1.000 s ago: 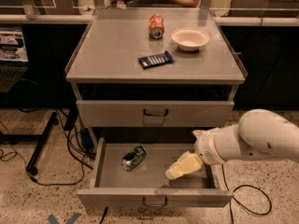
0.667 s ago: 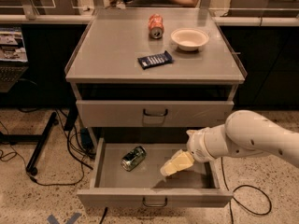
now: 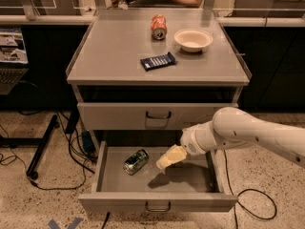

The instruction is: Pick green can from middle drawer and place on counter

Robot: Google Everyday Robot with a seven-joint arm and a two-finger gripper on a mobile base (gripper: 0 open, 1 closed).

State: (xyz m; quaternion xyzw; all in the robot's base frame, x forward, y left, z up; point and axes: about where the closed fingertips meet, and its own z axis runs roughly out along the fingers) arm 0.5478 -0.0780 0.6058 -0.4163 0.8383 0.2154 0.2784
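Note:
The green can (image 3: 136, 161) lies on its side in the left half of the open middle drawer (image 3: 157, 202). The drawer is pulled out toward me, and its small dark loop handle shows on the front. My gripper (image 3: 164, 163) hangs over the drawer's middle, just right of the can and a short way above the drawer floor, where it casts a shadow. The white arm (image 3: 248, 135) reaches in from the right. The counter (image 3: 114, 56) is the broad grey top of the cabinet.
On the counter stand an orange-red can (image 3: 158, 26), a white bowl (image 3: 193, 39) and a dark blue snack packet (image 3: 158, 61). The upper drawer front (image 3: 157, 115) is closed. Cables and a black stand leg (image 3: 40, 147) lie on the floor at left.
My gripper and arm have moved left across the open drawer, from near its right side toward the green can. The can has not moved.

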